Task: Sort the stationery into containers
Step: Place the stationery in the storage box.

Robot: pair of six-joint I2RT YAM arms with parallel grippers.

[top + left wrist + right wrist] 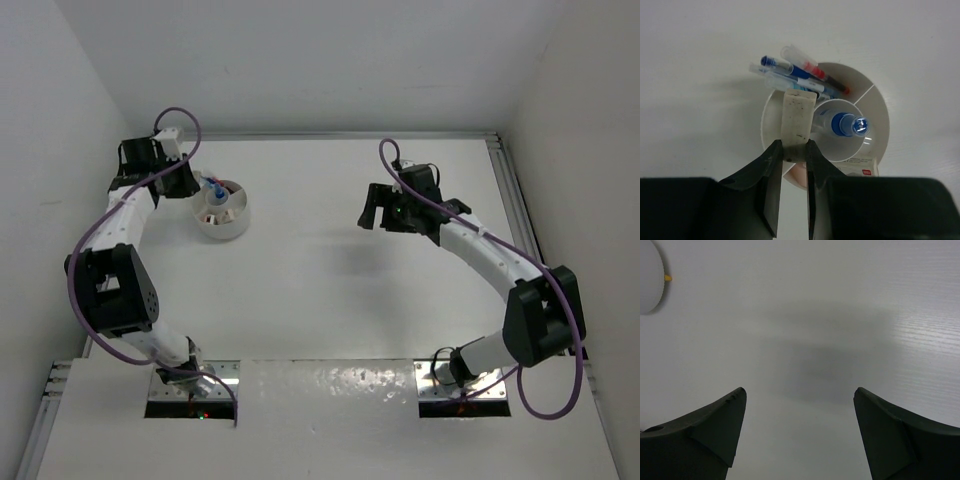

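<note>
The round white tub (235, 222) stands at the back left; its rim (881, 114) also shows in the left wrist view. Blue and red pens (801, 75) lean out of its far compartment. A blue-capped bottle (845, 124) sits in the middle. A pink eraser (799, 174) and a white eraser with a red label (860, 167) lie in the near compartments. My left gripper (794, 151) is shut on the tan block (798, 117) and holds it over the tub's left side. My right gripper (800, 395) is open and empty above bare table. I cannot make out the clear tape ring.
The tub's edge (649, 275) shows at the top left of the right wrist view. My right gripper (378, 207) hangs right of the table's middle. White walls close in the left, back and right sides. A metal rail (515, 215) runs along the right edge.
</note>
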